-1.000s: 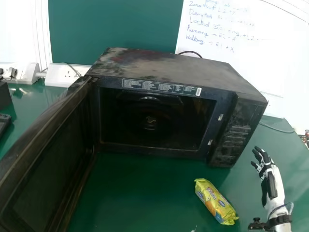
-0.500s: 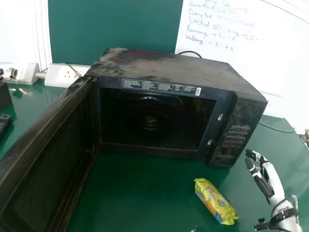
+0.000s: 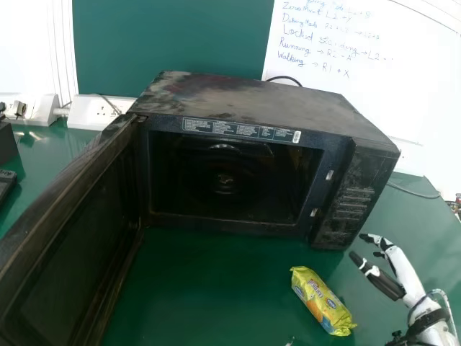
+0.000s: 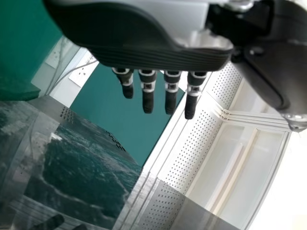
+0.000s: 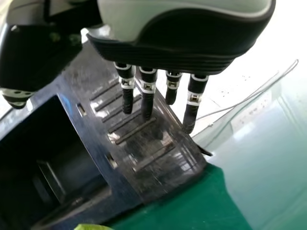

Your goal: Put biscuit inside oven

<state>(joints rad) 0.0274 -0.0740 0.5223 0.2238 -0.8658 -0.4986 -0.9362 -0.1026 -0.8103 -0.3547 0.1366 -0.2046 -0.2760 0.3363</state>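
The black oven (image 3: 238, 151) stands on the green table with its door (image 3: 72, 238) swung wide toward the left. In front of the oven's right part lies the yellow biscuit pack (image 3: 322, 301). My right hand (image 3: 392, 274) is to the right of the pack, apart from it, with its fingers extended and nothing held. In the right wrist view my right hand (image 5: 160, 60) has straight fingers, with the oven's control panel (image 5: 139, 129) beyond and a bit of the biscuit pack (image 5: 92, 226) low down. My left hand (image 4: 158, 60) has straight, empty fingers in the left wrist view.
Behind the oven are a green board (image 3: 169, 43) and a whiteboard (image 3: 374, 79) with writing. A white socket box (image 3: 99, 112) is at the back left, and dark objects sit at the left edge. A cable (image 3: 412, 192) runs to the right of the oven.
My right hand has turned, its fingertips swinging left and lower toward the biscuit pack, while its wrist has shifted a little right. The biscuit pack and oven have not moved.
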